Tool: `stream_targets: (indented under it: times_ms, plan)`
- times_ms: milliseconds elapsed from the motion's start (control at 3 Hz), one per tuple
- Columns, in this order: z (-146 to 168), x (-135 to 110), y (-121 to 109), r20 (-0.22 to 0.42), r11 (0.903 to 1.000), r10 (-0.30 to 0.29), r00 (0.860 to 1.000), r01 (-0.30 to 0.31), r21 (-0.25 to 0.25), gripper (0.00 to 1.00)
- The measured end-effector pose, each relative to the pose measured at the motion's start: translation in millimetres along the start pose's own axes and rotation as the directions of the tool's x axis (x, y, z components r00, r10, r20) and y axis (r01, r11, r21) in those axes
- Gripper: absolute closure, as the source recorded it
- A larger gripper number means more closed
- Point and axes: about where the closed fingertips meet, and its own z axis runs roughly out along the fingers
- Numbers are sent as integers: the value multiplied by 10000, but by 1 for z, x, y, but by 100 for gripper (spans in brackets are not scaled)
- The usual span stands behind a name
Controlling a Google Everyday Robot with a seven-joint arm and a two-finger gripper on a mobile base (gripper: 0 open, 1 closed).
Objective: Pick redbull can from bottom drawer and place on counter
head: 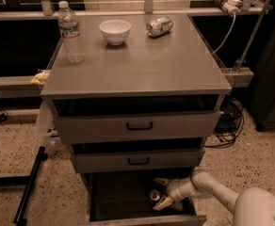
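Note:
The bottom drawer (116, 197) of the grey cabinet is pulled open and its inside is dark. The redbull can (155, 195) stands upright in it, right of the middle, with only its shiny top clear. My gripper (161, 192) reaches in from the right, low in the drawer. It is open, with one finger behind the can and the yellowish finger (164, 203) in front, so the can sits between them. The counter (142, 65) is the flat grey top above.
On the counter stand a water bottle (70, 32) at the back left, a white bowl (115, 31) and a dented silver can (159, 26) lying on its side. The two upper drawers (138, 125) are slightly open. Cables (227, 121) hang on the right.

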Motion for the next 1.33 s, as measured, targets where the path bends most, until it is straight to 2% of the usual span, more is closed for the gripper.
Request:
stream_targets:
  times_ms: [333, 667, 1000, 1333]
  plan:
    - [11, 2, 9, 83, 9992, 114, 9999, -110, -374, 41]
    - [11, 2, 9, 85, 9992, 112, 9999, -108, -376, 64]
    - [-3, -6, 14, 104, 9997, 27, 9999, -25, -257, 87]
    - [-29, -20, 18, 26, 9999, -43, 10000, 43, -121, 100]
